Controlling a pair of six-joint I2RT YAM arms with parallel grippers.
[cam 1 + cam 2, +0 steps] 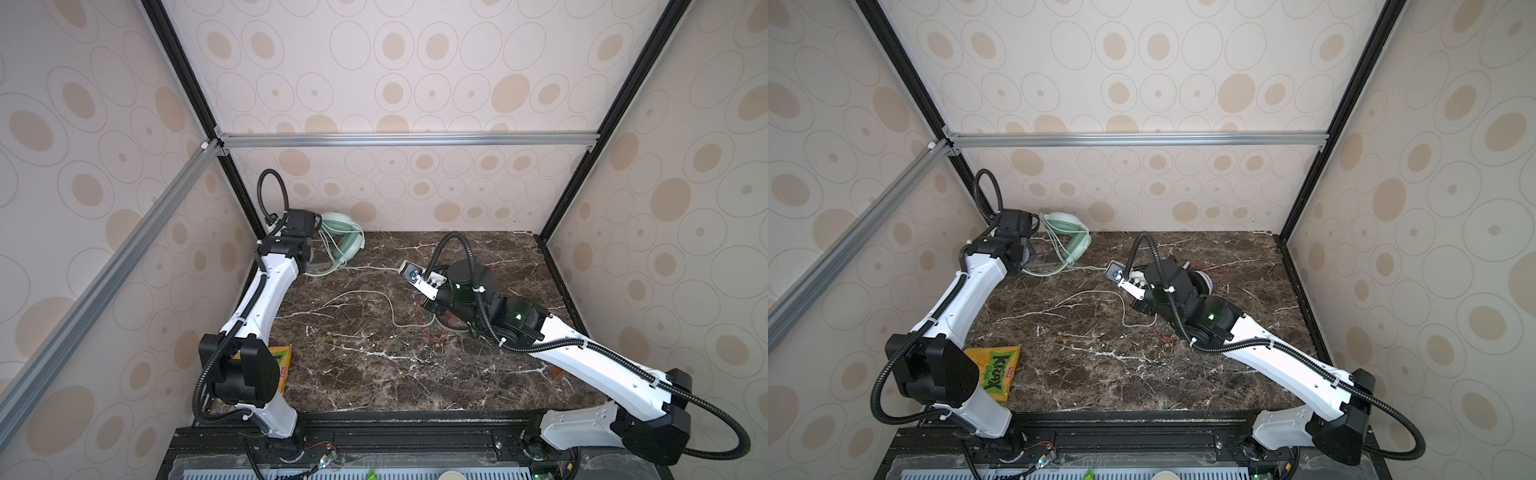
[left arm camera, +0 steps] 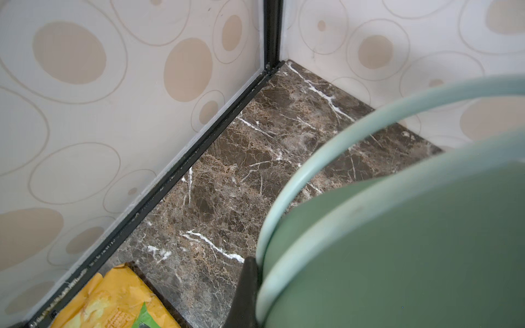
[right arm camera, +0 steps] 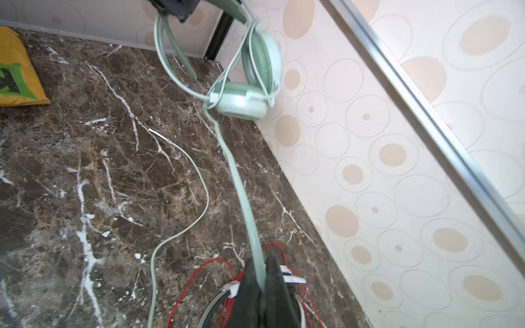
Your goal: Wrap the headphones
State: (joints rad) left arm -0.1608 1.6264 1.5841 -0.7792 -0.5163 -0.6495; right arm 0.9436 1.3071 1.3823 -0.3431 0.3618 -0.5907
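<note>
— Headphones, the mint green pair [image 1: 343,237]: where do they sit against the fingers?
— In the left gripper [image 3: 181,8], whose fingers are closed on the headband. In the left wrist view one dark finger [image 2: 245,286] lies against the green band; its partner is hidden behind it. The ear cups hang beyond those fingertips, close to the back wall. I cannot tell whether the lower cup touches the marble tabletop [image 1: 374,365].
— And the cord?
— Loops of the pale green cord [image 3: 241,193] lie across the headband and cups. From there it runs in a straight line to the right gripper [image 3: 262,289], whose two fingers are pinched tight on it, with the cord between them. Past that pinch the loose end curves over the tabletop, and its plug [image 3: 154,131] lies well away from both sets of fingers.
— The other pair?
— White-and-black headphones [image 3: 292,279] lie directly beneath the right fingers, with the thin red cord [image 3: 210,264] in loose loops around them.
— Anything else?
— A yellow chip bag [image 1: 996,370] lies well apart from both grippers.
</note>
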